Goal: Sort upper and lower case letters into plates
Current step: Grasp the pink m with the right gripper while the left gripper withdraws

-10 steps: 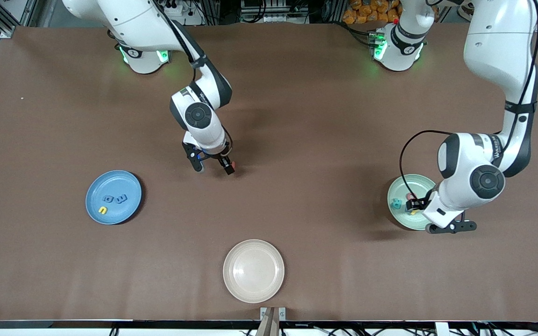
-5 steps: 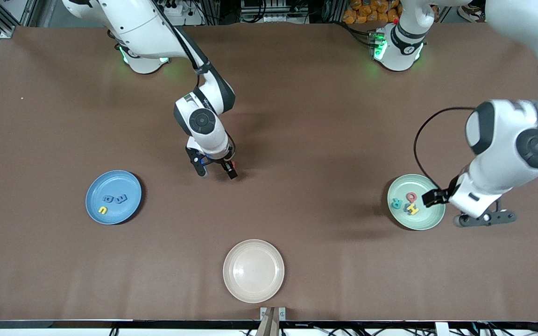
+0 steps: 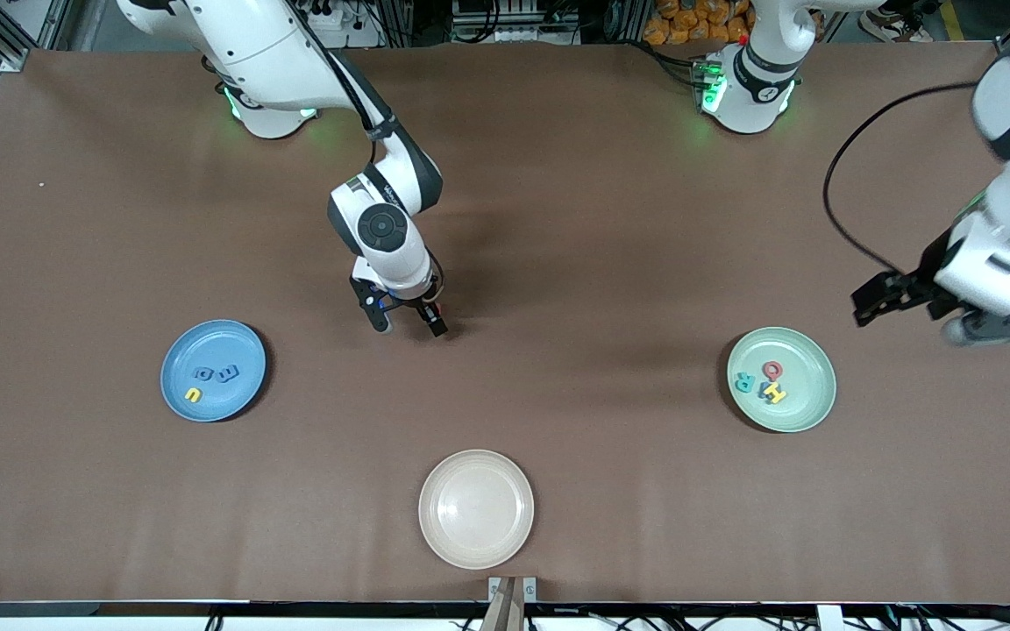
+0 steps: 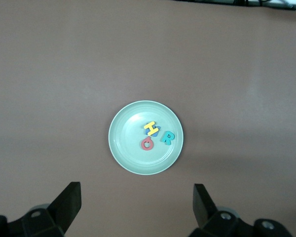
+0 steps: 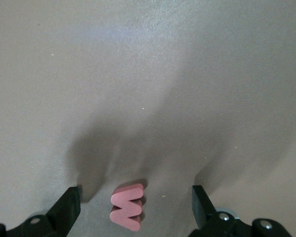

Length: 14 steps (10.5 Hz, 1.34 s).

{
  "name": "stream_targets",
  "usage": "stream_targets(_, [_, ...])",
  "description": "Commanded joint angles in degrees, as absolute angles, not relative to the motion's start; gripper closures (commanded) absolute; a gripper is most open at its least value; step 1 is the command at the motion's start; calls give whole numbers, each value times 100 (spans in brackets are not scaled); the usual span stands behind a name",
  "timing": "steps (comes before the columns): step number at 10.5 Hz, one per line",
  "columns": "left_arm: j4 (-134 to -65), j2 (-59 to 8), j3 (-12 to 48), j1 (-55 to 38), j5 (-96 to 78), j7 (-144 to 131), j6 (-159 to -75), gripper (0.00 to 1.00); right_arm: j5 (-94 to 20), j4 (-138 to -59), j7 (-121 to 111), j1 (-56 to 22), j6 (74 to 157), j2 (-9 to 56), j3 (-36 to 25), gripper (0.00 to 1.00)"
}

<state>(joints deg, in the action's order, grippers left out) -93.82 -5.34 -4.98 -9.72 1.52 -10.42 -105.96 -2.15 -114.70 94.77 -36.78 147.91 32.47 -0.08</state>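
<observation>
Up and away from the green plate point(image 3: 801, 412) goes the left gripper point(image 3: 952, 317), fingers wide, holding nothing. Right gripper point(image 3: 407, 325) sits spread around a pink letter point(image 5: 128, 206).

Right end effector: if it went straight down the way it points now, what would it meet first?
Most likely the small pink foam letter w, which lies on the brown table between the open fingers of the right end effector; how high the fingers are is unclear.
</observation>
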Motion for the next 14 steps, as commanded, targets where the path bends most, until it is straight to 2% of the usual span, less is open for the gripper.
stream_targets(1, [-9028,-361,-352,-870,1,-1002,-10074,0,-114,-11391,9571,-3753,14783,3287,-53,0])
stream_targets(3, [-8921,-229,-194,-861,17,-1063,-9766,0,-114,-11391,9571,-3770,14783,3287,-61,0])
stream_targets(4, [-8921,-176,-167,-844,0,-1055,-9678,0,-79,-11391,9571,-3788,14783,3287,-62,37])
stream_targets(5, [-8921,-158,-141,-844,0,-1037,-9659,0,-53,-11391,9589,-3788,14792,3296,-53,99])
stream_targets(12, [-8903,-158,-79,-853,-53,-1037,-9615,0,88,-11400,9563,-3850,14722,3217,-96,100])
stream_targets(14, [-8903,-167,-105,-844,-88,-1046,-9615,0,141,-11216,9475,-3806,14687,3173,-377,100])
